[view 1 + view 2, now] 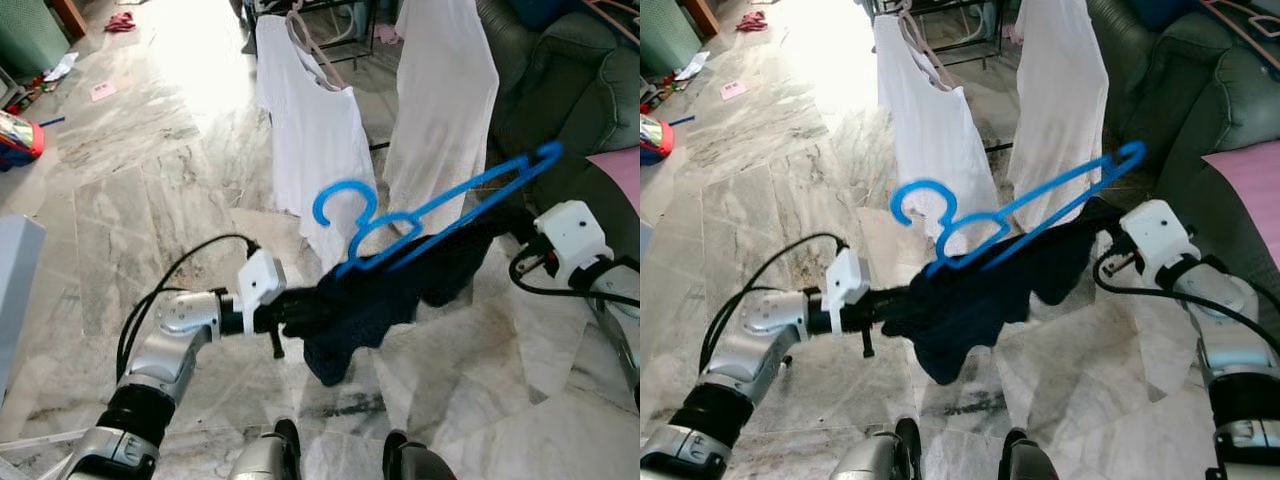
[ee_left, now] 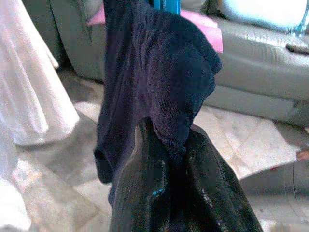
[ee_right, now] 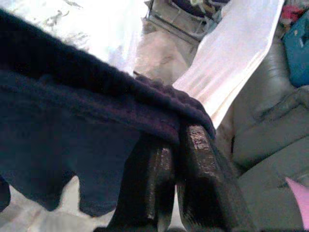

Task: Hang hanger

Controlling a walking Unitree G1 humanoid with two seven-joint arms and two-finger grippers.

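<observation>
A bright blue hanger (image 1: 430, 212) tilts up to the right in mid-air, its hook at the left end. A dark navy garment (image 1: 385, 295) drapes beneath it and bunches at the lower left. My left gripper (image 1: 298, 316) reaches in from the left and is shut on the garment's bunched end; in the left wrist view its fingers (image 2: 145, 183) pinch the navy cloth (image 2: 159, 72). My right gripper (image 3: 176, 130) is shut on the garment's other edge (image 3: 87, 116), near the hanger's right end. The right wrist (image 1: 570, 240) is white.
Two white garments (image 1: 312, 135) (image 1: 442, 95) hang on a rack just beyond the hanger. A dark green sofa (image 1: 560, 75) with a pink cushion (image 1: 622, 170) stands at the right. A red toy (image 1: 15, 138) and litter lie on the marble floor (image 1: 130, 200) at far left.
</observation>
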